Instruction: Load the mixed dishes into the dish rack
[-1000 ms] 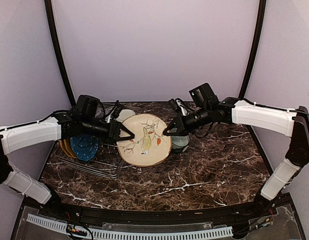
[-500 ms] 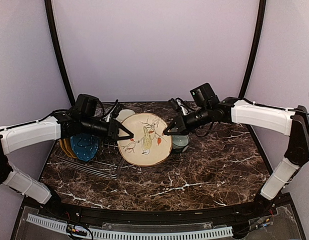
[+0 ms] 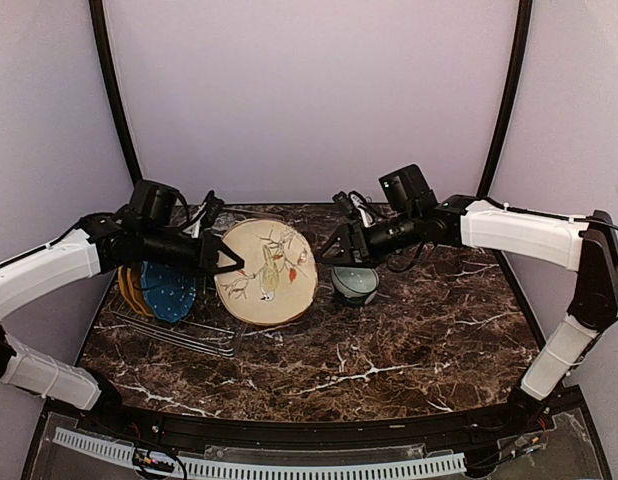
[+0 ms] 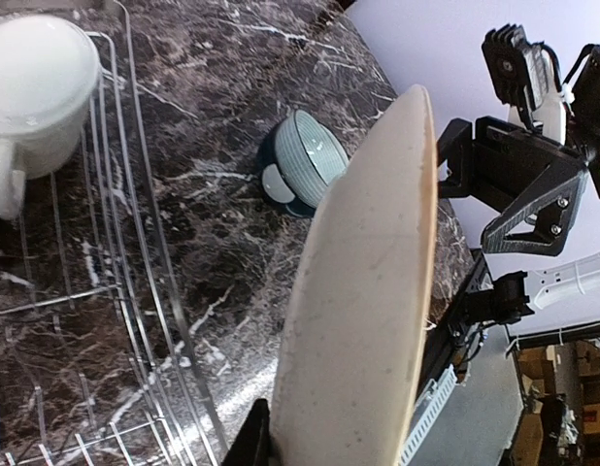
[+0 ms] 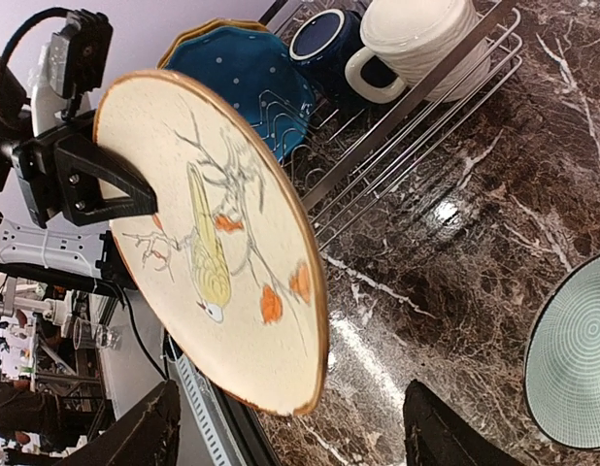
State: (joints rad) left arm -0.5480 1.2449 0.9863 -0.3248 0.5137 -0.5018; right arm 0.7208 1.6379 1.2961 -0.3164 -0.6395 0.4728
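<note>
One floral plate (image 3: 266, 272) hangs on edge at the right end of the rack (image 3: 179, 335), pinched by the left gripper (image 3: 232, 262), while the right gripper (image 3: 334, 252) is spread empty beside it; keep it upright and lower it between free prongs beside the blue plate (image 3: 169, 292).

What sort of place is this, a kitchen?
Probably a robot test booth, not a home kitchen: robot arms mounted on a marble-look table, plain lilac walls all round, and a dish rack set out for practice.
</note>
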